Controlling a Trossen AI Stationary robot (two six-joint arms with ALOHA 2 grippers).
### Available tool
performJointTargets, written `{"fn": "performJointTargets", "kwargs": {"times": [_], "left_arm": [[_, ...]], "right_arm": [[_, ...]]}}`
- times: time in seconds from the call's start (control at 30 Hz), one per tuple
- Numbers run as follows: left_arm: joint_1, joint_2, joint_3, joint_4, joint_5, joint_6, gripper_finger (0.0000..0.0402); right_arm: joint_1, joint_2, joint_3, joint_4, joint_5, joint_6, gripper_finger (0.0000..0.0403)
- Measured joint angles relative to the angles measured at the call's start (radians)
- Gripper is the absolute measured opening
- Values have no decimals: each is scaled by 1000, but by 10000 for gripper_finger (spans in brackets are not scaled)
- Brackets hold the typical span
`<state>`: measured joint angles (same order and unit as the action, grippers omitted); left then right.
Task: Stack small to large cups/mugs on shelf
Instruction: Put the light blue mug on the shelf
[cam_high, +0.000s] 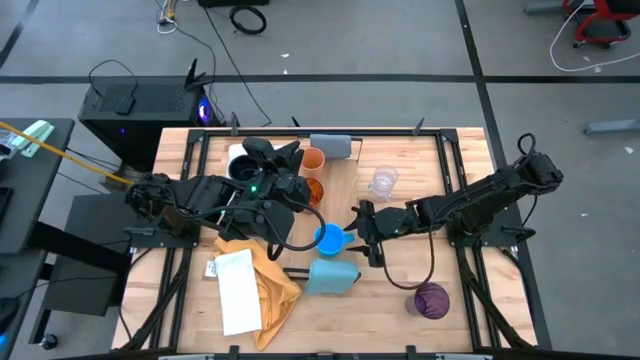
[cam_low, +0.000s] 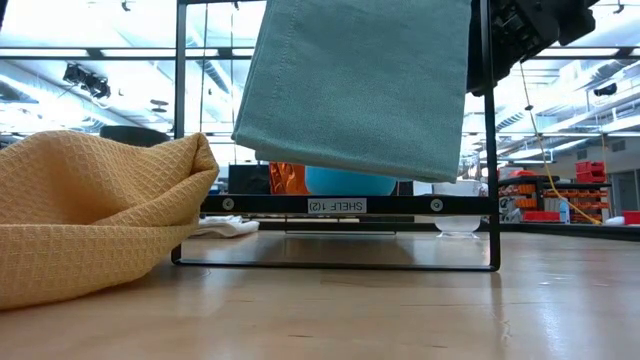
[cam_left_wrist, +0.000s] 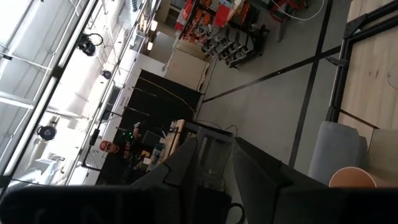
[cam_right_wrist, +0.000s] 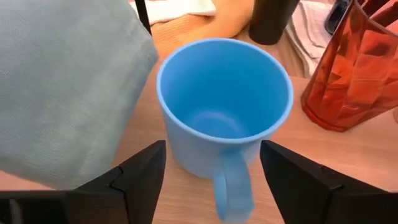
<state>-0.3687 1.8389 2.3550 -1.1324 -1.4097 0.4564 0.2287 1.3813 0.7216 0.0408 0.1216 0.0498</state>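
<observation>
Jaws of the right gripper stand part open, one finger on each side of the blue mug, not visibly touching it. This mug stands upright on the shelf, its handle turned toward the gripper, and it is empty. In the high view the mug sits near the table's centre with the right gripper just beside it at 3 o'clock.

Just beside the mug stands the amber cup, upright, with nothing plainly inside. In the high view it lies at 11 o'clock from the mug, and the orange cup stands beyond it, near the grey folded cloth at the shelf's far end. A light blue folded cloth hangs over the shelf's end at 6 o'clock from the mug.

A clear glass stands on the table at 1 o'clock from the mug, off the shelf, empty. A purple cup stands alone toward 5 o'clock, well apart from the rest.

The left gripper hovers at 10 o'clock from the mug, over a black cup; whether its jaws are open or closed I cannot tell. A yellow cloth and a white sheet lie at 7 o'clock.
</observation>
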Motion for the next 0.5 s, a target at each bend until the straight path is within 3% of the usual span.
{"fn": "performJointTargets", "kwargs": {"times": [0.5], "left_arm": [[-2, 0, 0, 18, 0, 1, 107]], "right_arm": [[-43, 97, 5, 89, -3, -2, 264]]}}
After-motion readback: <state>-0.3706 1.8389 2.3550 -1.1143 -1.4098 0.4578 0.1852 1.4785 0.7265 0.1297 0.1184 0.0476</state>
